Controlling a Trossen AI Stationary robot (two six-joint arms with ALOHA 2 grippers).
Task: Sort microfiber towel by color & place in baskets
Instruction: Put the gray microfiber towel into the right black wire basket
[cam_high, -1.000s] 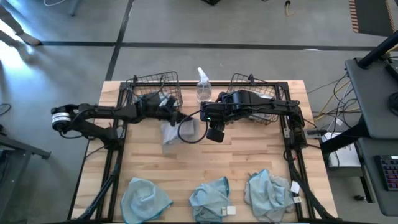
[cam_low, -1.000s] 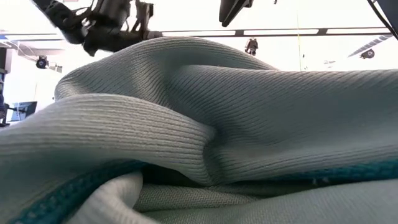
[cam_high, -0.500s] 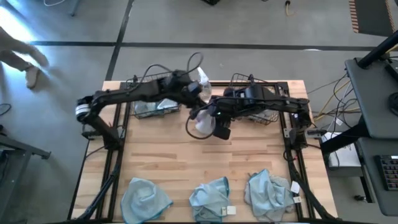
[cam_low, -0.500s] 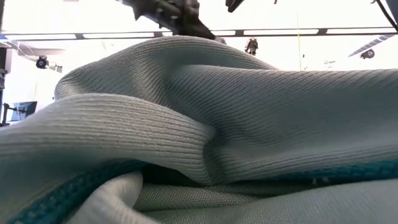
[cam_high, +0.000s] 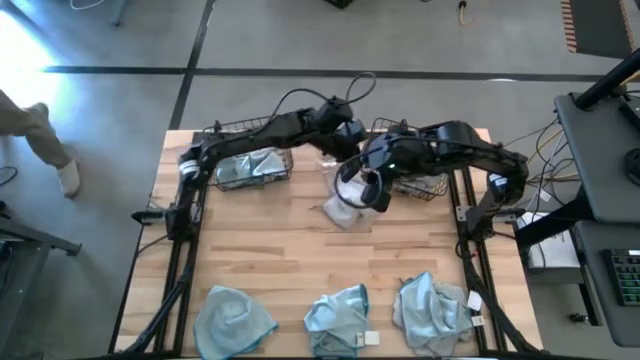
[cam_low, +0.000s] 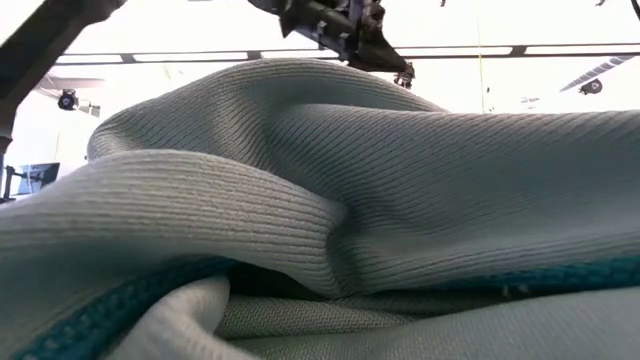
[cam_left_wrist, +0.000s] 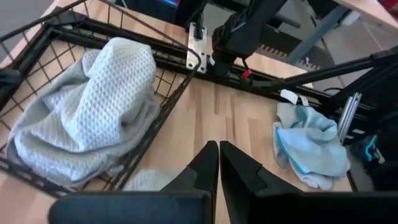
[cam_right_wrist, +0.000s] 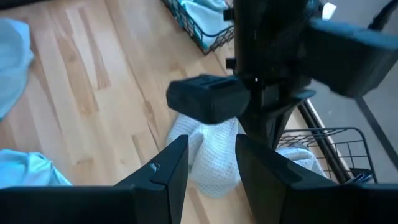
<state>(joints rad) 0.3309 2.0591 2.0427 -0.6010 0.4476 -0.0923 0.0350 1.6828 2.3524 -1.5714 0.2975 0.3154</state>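
Note:
A pale grey-white towel (cam_high: 345, 208) hangs from my left gripper between the two wire baskets. My right gripper (cam_right_wrist: 211, 155) hangs open above it, one finger on each side of its raised middle (cam_right_wrist: 208, 165). My left gripper (cam_left_wrist: 218, 149) is shut on the pale towel. It reaches over the table's far middle (cam_high: 352, 138), beside the right basket (cam_high: 432, 128). That basket holds a pale grey-white towel (cam_left_wrist: 93, 106). The left basket (cam_high: 215, 135) holds a light teal towel (cam_high: 250, 165). My right gripper comes at the pale towel from above, its open fingers (cam_right_wrist: 166, 168) on either side of the towel's raised middle. Whether they touch the cloth cannot be told.
Three light teal-blue towels (cam_high: 232, 320) (cam_high: 338, 318) (cam_high: 432, 312) lie along the near edge. One of them fills the low view (cam_low: 320, 220), right in front of the camera. The left arm (cam_right_wrist: 267, 74) crosses close in front of my right wrist. Bare wood lies mid-table.
My left arm has swung from above the table's left middle toward the right and far side, past the left basket. The pale towel went with it, from left of centre to between the baskets, and now hangs from the left gripper above the table. My right gripper has shifted slightly right.

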